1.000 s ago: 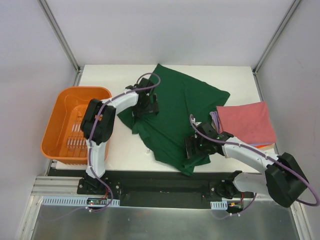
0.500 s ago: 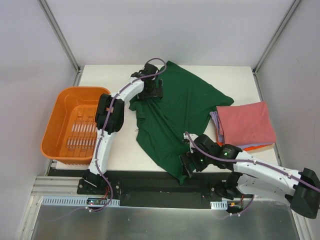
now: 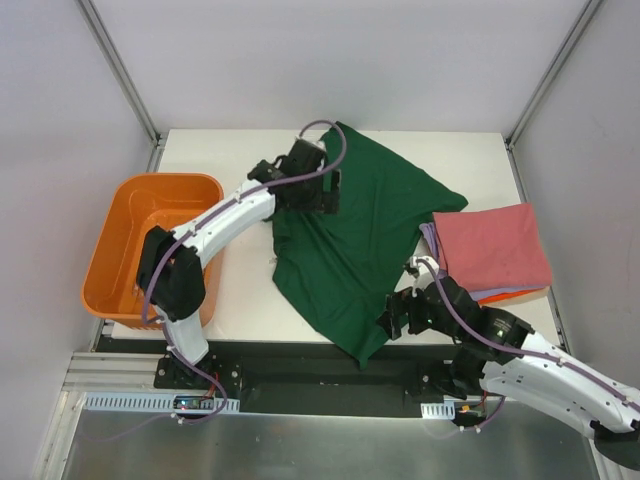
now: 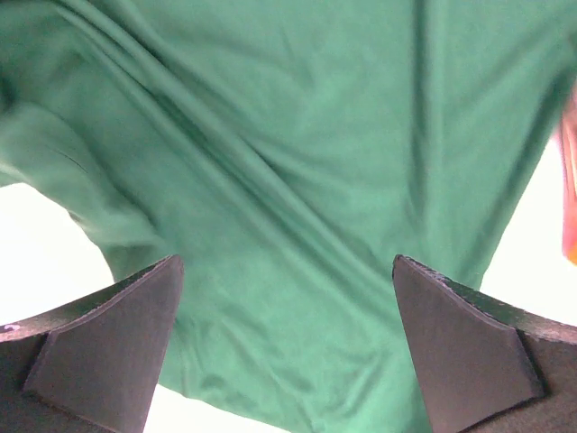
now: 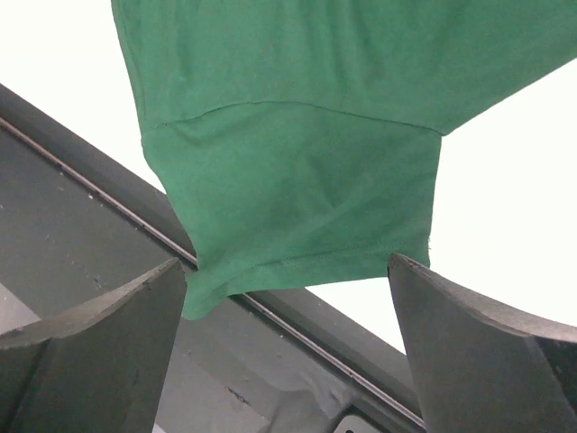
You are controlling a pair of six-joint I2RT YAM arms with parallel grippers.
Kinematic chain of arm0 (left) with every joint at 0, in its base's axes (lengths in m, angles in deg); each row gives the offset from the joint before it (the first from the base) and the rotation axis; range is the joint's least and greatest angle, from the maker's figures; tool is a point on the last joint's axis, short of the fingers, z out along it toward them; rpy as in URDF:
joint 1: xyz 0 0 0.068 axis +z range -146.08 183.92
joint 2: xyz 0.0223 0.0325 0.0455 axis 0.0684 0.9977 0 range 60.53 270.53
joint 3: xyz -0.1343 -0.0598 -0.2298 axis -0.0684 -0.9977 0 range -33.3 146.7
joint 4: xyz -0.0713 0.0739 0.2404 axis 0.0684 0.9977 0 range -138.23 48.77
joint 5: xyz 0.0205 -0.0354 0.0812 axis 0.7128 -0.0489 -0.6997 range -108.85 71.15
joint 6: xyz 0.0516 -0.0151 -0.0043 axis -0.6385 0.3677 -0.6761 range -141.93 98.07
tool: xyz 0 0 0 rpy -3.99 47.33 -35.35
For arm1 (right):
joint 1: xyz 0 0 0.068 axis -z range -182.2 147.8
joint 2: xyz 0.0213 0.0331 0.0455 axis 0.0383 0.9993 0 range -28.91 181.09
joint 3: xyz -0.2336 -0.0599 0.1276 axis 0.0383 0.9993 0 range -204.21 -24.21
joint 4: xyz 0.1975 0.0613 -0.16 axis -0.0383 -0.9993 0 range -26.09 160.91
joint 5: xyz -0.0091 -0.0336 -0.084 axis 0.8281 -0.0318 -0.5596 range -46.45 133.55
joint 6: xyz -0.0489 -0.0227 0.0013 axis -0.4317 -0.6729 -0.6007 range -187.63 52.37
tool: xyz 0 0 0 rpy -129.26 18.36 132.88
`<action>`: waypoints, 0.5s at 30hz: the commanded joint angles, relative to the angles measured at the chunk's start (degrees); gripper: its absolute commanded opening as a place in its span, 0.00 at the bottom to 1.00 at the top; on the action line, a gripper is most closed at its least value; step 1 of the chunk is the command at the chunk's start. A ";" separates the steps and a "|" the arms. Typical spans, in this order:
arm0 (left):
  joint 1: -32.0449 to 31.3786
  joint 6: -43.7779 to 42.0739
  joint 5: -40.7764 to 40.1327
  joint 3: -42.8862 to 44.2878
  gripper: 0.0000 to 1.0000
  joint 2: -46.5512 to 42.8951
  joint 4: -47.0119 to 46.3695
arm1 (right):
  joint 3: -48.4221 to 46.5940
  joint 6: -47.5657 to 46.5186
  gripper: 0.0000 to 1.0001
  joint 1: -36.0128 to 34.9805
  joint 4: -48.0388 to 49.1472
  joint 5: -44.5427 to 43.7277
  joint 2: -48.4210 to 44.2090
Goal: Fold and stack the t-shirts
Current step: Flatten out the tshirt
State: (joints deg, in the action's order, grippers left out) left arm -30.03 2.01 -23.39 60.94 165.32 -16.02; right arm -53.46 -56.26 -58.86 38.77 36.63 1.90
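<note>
1. find the dark green t-shirt (image 3: pixel 350 235) spread loosely over the middle of the table (image 3: pixel 220 150), with one near corner drooping past the front edge toward the black rail (image 3: pixel 300 375).
2. note the finished stack just to its right: pink-red shirt (image 3: pixel 495 245) on top, with lavender (image 3: pixel 429 238) and orange (image 3: pixel 535 293) layers peeking out beneath.
3. read the left gripper (image 4: pixel 287 271) as spread wide, poised over the upper left part of the cloth and pinching nothing.
4. read the right gripper (image 5: pixel 287 271) as spread wide too, hanging over the drooping corner with nothing between the fingers.
5. judge the step as flattening the shirt before any fold: lower each gripper onto an edge rather than mid-panel, and pinch a single layer only.
6. bring the overhanging corner back onto the table first, to avoid snagging on the rail.
7. draw the two holds apart gently to smooth out the diagonal creases, keeping clear of the stack beside the shirt's right point.
8. leave the orange basket (image 3: pixel 110 250) at far left alone.
9. cannot pick out the collar anywhere; take the seamed flap in the right wrist view for a sleeve, though possibly a hem.
10. cannot tell the layer count under the left gripper; expect the left arm to mask the shirt's upper left edge from above.
</note>
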 commanded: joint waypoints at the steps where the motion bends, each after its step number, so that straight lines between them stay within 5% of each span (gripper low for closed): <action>1: -5.06 4.78 7.14 -13.69 0.99 -5.82 -6.07 | 1.74 3.48 0.96 -0.11 0.59 -4.59 -3.20; 5: -6.21 9.19 18.58 -25.13 0.99 -8.02 -15.49 | 1.83 1.99 0.96 -0.03 1.99 -3.55 -2.86; 9: -5.95 9.89 13.94 -28.23 0.99 -6.63 -16.30 | 0.96 -4.32 0.96 -0.03 5.85 1.63 1.52; 15: -0.86 10.86 17.27 -28.32 0.99 -0.39 -16.56 | -3.17 -20.58 0.96 -0.03 10.86 14.64 11.71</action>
State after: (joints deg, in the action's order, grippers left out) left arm -34.78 10.89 -9.60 32.22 161.78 -29.86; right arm -51.89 -64.52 -58.86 44.17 41.92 8.50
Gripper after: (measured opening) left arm 0.990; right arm 0.958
